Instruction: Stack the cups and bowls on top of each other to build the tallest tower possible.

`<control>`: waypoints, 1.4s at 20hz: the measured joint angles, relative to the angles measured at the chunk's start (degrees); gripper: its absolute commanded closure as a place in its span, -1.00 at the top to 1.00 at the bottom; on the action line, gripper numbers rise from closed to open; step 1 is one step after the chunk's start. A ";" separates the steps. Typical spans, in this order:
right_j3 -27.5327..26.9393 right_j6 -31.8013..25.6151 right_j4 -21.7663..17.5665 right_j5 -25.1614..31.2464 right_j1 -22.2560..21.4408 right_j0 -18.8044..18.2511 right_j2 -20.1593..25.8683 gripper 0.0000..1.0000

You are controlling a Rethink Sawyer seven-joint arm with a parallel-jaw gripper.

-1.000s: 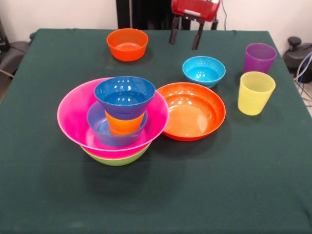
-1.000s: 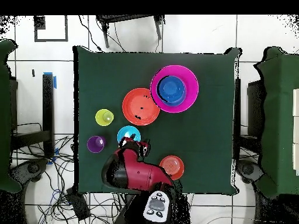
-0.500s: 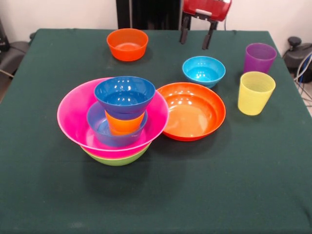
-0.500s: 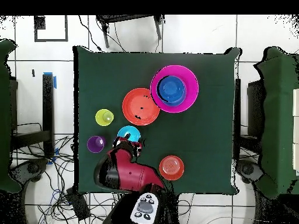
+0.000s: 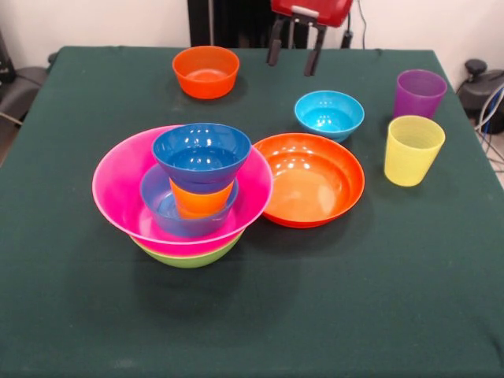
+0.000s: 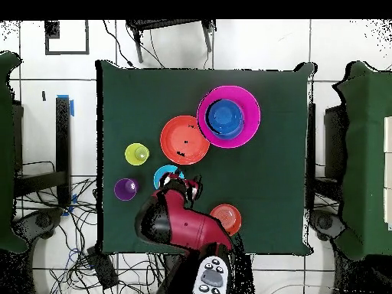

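My hand (image 5: pixel 294 52) hangs released and empty above the table (image 5: pixel 378 276); in the front view the cyan bowl (image 5: pixel 329 114) sits at its five o'clock, the tower (image 5: pixel 187 189) near seven.

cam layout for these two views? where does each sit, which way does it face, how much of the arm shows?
Front view: across the table from the robot, angled down at the tower; only the open gripper hangs in at top.
Overhead view: above the table, looking straight down; the red arm enters from the bottom edge.
Shared: both show the cyan bowl and the gripper beside it.
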 measured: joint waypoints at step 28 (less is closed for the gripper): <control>-6.66 0.00 2.95 3.17 -2.00 -4.62 7.35 1.00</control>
